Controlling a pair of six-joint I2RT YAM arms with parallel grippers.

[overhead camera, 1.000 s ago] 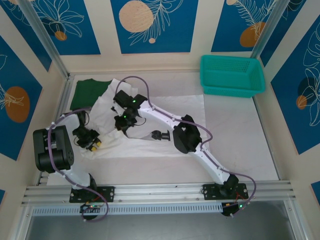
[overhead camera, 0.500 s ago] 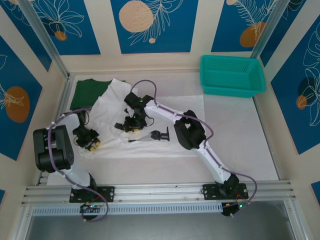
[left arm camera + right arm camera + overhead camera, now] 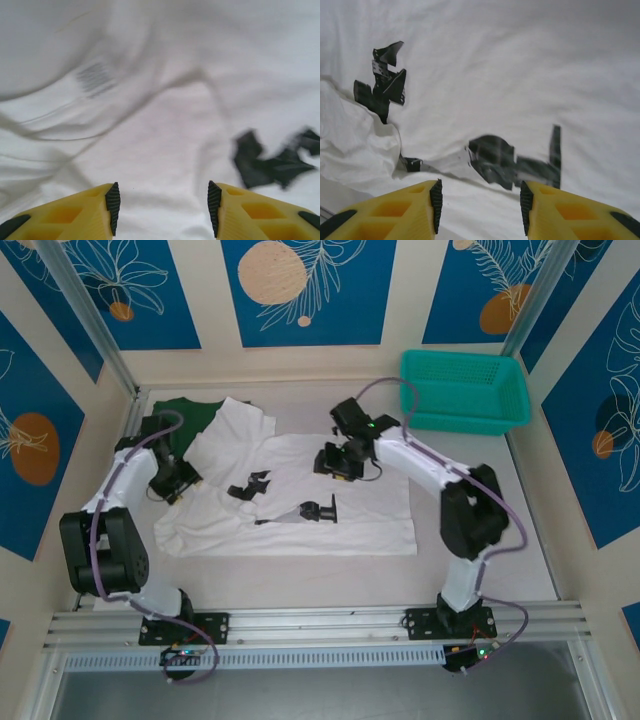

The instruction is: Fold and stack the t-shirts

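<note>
Top view: teal basket (image 3: 465,390) sits at the worktop's (image 3: 480,540) far right corner, its mesh floor in plain sight. White t-shirt (image 3: 300,500) lies spread mid-worktop and covers one edge of the dark green t-shirt (image 3: 185,412) at far left. Left pincer (image 3: 178,483) is over the white shirt's left side, right pincer (image 3: 335,462) over its right half. Left wrist: jaws spread with nothing between, white cloth below, black print (image 3: 272,162) blurred. Right wrist: jaws spread above the print, with bunched cloth at left.

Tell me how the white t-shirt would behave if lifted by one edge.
Likely floppy: the white t-shirt lies creased and bunched, so it would probably drape. Its shallow folds suggest thin, light cloth; a push would likely just wrinkle it.
</note>
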